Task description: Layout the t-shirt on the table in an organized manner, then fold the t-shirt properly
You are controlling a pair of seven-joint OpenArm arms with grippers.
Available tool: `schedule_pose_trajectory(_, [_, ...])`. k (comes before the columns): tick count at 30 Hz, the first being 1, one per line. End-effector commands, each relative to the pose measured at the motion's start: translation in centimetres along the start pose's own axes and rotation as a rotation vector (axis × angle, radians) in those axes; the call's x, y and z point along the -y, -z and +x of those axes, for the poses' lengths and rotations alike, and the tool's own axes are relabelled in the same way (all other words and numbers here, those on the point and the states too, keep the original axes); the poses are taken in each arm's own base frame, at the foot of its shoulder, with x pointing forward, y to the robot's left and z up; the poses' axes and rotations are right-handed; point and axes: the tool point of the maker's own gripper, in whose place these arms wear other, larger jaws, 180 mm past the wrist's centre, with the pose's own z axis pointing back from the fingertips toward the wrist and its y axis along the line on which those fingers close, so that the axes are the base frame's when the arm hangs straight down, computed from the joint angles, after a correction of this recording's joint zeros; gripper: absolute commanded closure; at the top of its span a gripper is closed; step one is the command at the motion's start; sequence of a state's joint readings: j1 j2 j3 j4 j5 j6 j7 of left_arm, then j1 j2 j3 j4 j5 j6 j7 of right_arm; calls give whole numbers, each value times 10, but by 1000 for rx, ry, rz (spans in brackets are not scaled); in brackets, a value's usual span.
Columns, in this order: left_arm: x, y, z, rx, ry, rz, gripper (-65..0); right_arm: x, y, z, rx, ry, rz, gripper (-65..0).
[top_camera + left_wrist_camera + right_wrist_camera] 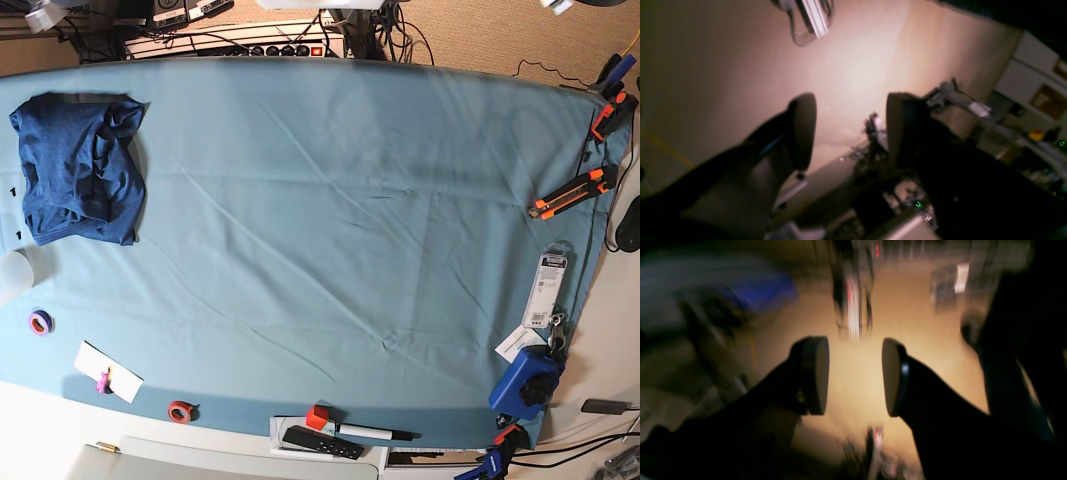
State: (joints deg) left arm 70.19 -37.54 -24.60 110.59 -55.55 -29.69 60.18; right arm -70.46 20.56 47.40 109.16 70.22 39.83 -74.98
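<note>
The t-shirt (78,168) is sitting at about 10 o'clock on the table (340,220), far left in the base view, bunched into a rough folded block with rumpled layers on top. We are judging it as either a loose finished fold parked aside or a heap waiting to be laid out; the creases and uneven edges are making it look more like the second, so layout and fold are probably both left. We cannot tell for sure from these views.

Moving rightward, the teal cloth is lying bare across the middle, just wrinkled. Along 6 o'clock we are seeing small clutter: tape rolls (181,410), a marker (372,433). At 3 to 4 o'clock clamps (572,193) and a blue tool (526,381) are sitting on the right edge.

Only the tips of both arms are showing in the base view. The right gripper (855,376) is standing released in its wrist view, pads apart, nothing between them, pointing at a blurred floor. The left gripper (850,130) is likewise spread and empty, facing the floor and distant equipment.

Both arms are pointing away from the table, well apart from the shirt, so no grasp is underway.
</note>
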Motion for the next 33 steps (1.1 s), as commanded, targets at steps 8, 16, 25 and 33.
schedule_pose_trajectory(8, [-91, 71, -60, -8, -114, 106, -317, 54, 133, -84, -222, 67, 4, -253])
schedule_pose_trajectory(16, [-86, 205, -13, 21, -62, 147, -317, 19, 271, -82, -242, 137, 69, -253])
schedule_pose_trajectory(25, [-22, 276, 103, 168, 113, 260, -317, -86, 355, 4, -146, 61, 110, -253])
schedule_pose_trajectory(33, [-47, 263, 153, 261, 100, 467, -2, -39, 360, 49, -85, 93, -189, -20])
